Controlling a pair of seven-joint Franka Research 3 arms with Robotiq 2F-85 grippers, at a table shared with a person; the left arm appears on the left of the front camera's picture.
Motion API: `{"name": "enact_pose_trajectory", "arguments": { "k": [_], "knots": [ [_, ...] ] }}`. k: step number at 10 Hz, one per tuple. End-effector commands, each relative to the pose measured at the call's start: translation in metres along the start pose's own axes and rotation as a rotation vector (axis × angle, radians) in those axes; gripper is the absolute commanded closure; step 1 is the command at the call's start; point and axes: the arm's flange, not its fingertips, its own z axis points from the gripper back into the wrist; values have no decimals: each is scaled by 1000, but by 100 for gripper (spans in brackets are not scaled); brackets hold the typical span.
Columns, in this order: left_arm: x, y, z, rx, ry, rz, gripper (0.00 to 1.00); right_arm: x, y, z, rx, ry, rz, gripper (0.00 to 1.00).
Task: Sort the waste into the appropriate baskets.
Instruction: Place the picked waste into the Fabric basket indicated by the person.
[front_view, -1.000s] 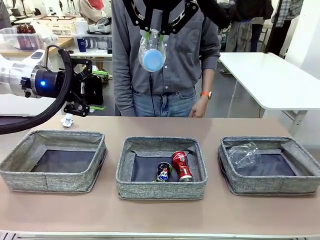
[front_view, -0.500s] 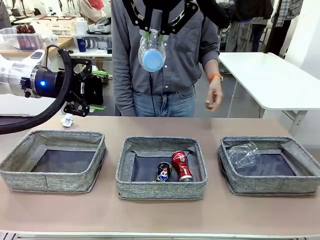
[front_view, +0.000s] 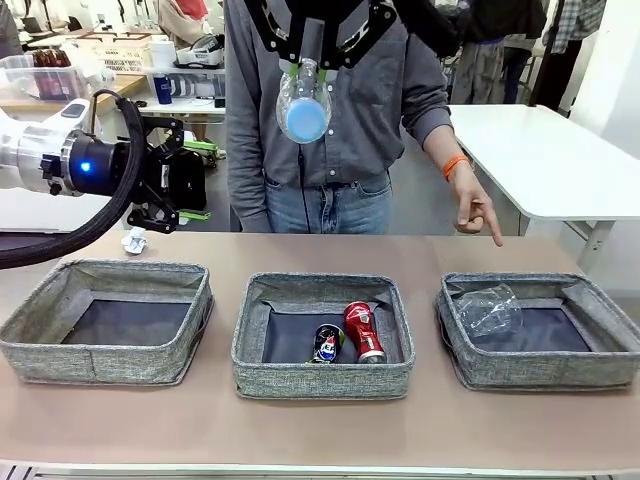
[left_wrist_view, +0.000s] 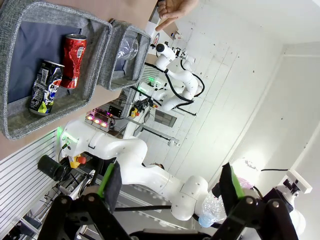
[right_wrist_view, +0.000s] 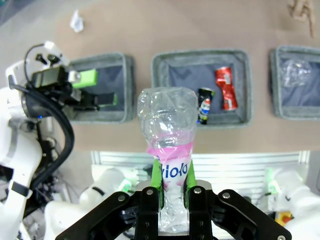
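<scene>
Over worktop (front_view: 320, 430) and three grey baskets (front_view: 105, 365): right fingers (right_wrist_view: 156, 175) clamped on a small clear bottle (right_wrist_view: 167, 120), high, roughly above the middle basket (front_view: 323, 380); left fingers (left_wrist_view: 111, 181) spread wide, empty. Person's hand (front_view: 472, 208) pointing at the right basket (front_view: 540, 372), well aside of the gripping fingers. Dropped here, probably lands with red can (front_view: 364, 332) and dark blue can (front_view: 326, 343), not by the clear plastic cup (front_view: 487, 310); may also bounce out. Crumpled paper wad (front_view: 135, 240) unsorted, low beside the left fingers. Legible: "violo" on the pink label (right_wrist_view: 172, 150); can print unreadable.
</scene>
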Motion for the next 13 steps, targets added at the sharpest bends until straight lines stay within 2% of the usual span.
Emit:
{"name": "enact_pose_trajectory", "arguments": {
  "k": [1, 7, 8, 9, 10, 11, 13],
  "knots": [
    [-3, -2, 2, 7, 11, 9, 0, -2, -2, 3, -2, -5, -10, 81],
    [-3, -2, 2, 7, 11, 9, 0, 0, 0, 0, 0, 0, 0, 81],
    [-3, -2, 2, 7, 11, 9, 0, 10, -22, -35, 2, -146, 179, 81],
    [-3, -2, 2, 7, 11, 9, 0, 18, -52, -71, -76, -201, 109, 81],
    [-3, -2, 2, 7, 11, 9, 0, 18, -93, -103, -219, -203, 131, 81],
    [-3, -2, 2, 7, 11, 9, 0, 13, -130, -117, -210, -195, 124, 81],
    [-3, -2, 2, 7, 11, 9, 0, 10, -196, -145, -171, -107, 79, 81]
  ]
}}
